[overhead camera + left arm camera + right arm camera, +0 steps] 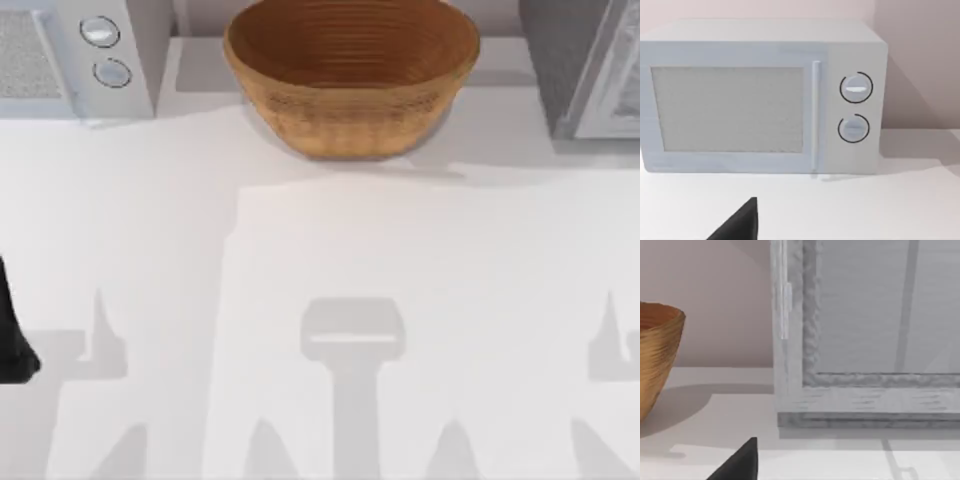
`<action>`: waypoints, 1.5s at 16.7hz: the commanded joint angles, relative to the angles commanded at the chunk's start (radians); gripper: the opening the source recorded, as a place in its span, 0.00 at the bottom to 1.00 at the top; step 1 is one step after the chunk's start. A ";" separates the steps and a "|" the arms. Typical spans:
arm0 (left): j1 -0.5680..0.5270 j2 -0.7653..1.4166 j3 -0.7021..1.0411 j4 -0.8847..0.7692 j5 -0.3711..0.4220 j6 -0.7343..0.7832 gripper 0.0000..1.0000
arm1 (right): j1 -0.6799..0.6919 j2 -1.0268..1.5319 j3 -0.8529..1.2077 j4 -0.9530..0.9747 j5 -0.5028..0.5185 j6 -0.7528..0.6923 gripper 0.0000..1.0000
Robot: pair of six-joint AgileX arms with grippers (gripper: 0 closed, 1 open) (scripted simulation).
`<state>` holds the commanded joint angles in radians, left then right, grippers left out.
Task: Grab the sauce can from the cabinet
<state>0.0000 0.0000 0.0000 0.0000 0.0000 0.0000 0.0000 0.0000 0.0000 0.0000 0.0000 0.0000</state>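
Cabinet (pixel 585 70) stands right of wicker bowl (pixel 350 75), microwave (pixel 75 55) left.

Microwave (pixel 70 55): cut off by the top view's left and upper edges; two dials show.
Cabinet (pixel 590 70): cropped at the top view's right edge; contents behind its glazed door (pixel 880 310) cannot be told.
Wicker bowl (pixel 350 75): far rim cut off.
Left tool (pixel 740 225): a dark tip, cropped.
Right tool (pixel 740 465): a dark tip, cropped.
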 joint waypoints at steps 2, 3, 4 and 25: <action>0.000 0.000 0.000 0.000 0.000 0.000 1.00 | 0.000 0.001 0.001 0.000 0.000 0.000 1.00; 0.000 0.000 0.000 0.000 0.000 0.000 1.00 | 0.001 0.011 0.011 -0.004 0.002 0.000 1.00; 0.000 0.000 0.000 0.000 0.000 0.000 1.00 | 0.003 0.032 0.032 -0.012 0.006 0.000 1.00; 0.000 0.000 0.000 0.000 0.000 0.000 1.00 | 0.177 1.266 1.665 -0.397 0.187 0.015 1.00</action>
<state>0.0000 0.0000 0.0000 0.0000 0.0000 0.0000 0.1765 1.2657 1.6648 -0.3971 0.1872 0.0152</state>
